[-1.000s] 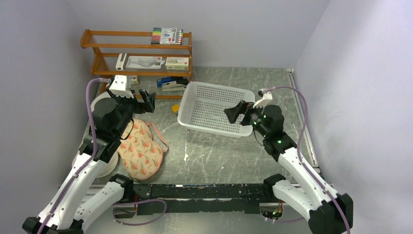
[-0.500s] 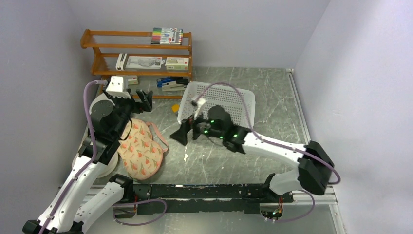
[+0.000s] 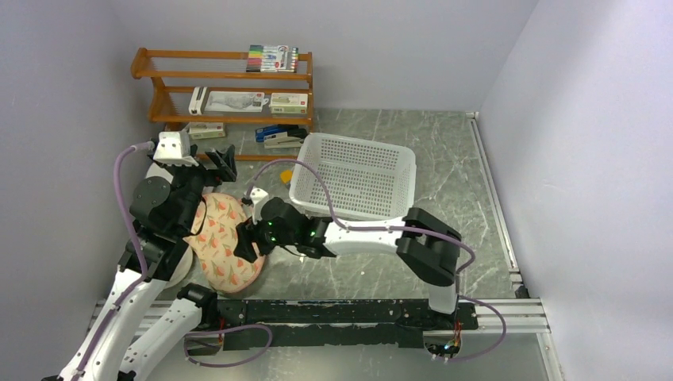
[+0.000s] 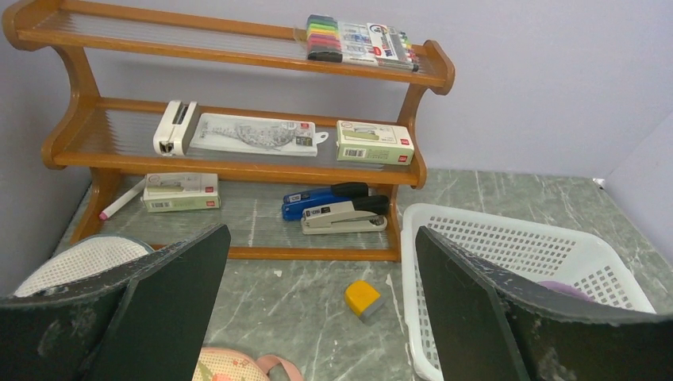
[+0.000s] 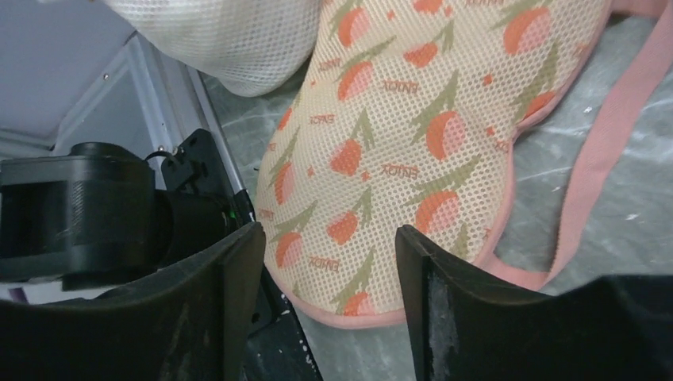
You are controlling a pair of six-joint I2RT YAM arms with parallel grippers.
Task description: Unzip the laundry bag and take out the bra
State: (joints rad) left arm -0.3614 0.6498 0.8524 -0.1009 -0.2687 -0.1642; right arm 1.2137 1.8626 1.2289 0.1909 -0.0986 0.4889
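- Two grippers, both empty, the left spread wide, the right partly open: the right gripper [image 5: 329,238] hovers over the floral laundry bag [image 5: 413,143], the left gripper [image 4: 321,234] faces a wooden shelf [image 4: 238,163].
- Bag lies flat, apparently closed, near-left on the table [image 3: 468,159]; bra unseen.
- Likely soft, light and floppy: pin the fabric and pull along the pink edging [image 5: 347,319].

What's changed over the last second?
The right gripper swung left from over the white perforated plastic basket, across the table, and now hovers open over the flat floral-print fabric laundry bag. The left gripper shifted slightly left, open. Nothing was gripped. The bag and basket have not moved.
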